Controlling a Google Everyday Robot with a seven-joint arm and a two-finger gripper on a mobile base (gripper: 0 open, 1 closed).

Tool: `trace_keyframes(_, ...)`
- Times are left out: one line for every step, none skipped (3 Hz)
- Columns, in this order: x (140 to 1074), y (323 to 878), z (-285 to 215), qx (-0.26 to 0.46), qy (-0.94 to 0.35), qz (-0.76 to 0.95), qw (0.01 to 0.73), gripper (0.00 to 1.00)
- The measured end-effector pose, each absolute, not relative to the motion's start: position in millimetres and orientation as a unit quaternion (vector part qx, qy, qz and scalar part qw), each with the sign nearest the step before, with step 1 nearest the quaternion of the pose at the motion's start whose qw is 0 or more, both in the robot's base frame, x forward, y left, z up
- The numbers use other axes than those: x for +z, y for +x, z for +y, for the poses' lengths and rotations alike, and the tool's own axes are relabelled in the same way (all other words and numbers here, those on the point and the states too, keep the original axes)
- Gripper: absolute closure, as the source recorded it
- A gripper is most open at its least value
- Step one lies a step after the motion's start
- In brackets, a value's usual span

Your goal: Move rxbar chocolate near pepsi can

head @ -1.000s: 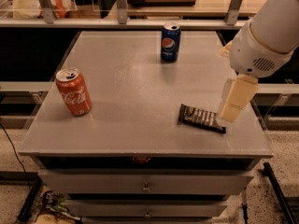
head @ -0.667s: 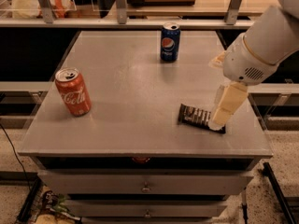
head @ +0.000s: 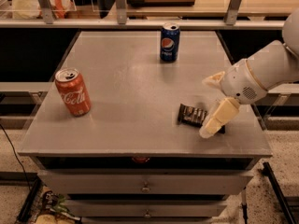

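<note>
The rxbar chocolate [head: 191, 115] lies flat on the grey table [head: 126, 92], near its right front part. It is a dark wrapped bar with pale blocks. The pepsi can [head: 169, 42] stands upright at the far middle of the table, well apart from the bar. My gripper [head: 212, 122] reaches in from the right on a white arm [head: 261, 73]. It is low over the bar's right end and hides that end.
A red Coca-Cola can [head: 73, 91] stands upright at the table's left front. The table's front edge [head: 140, 154] lies just below the bar, with drawers beneath it. A counter with rail posts [head: 120, 3] runs behind the table.
My gripper has come down and to the left, from beside the bar's right end to over it. The bar and both cans have not moved.
</note>
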State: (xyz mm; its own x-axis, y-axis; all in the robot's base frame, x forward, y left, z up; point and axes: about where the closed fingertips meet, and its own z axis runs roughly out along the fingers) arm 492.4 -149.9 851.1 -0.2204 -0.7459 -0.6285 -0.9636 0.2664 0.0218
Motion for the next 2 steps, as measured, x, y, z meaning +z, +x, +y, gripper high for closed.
trace_keyframes(840.5, 490.4, -152.0, 0.232, -0.544, 0.754, 0.287, 0.00)
trace_keyframes(833.0, 488.7, -156.4, 0.235, -0.527, 0.757, 0.307, 0.00)
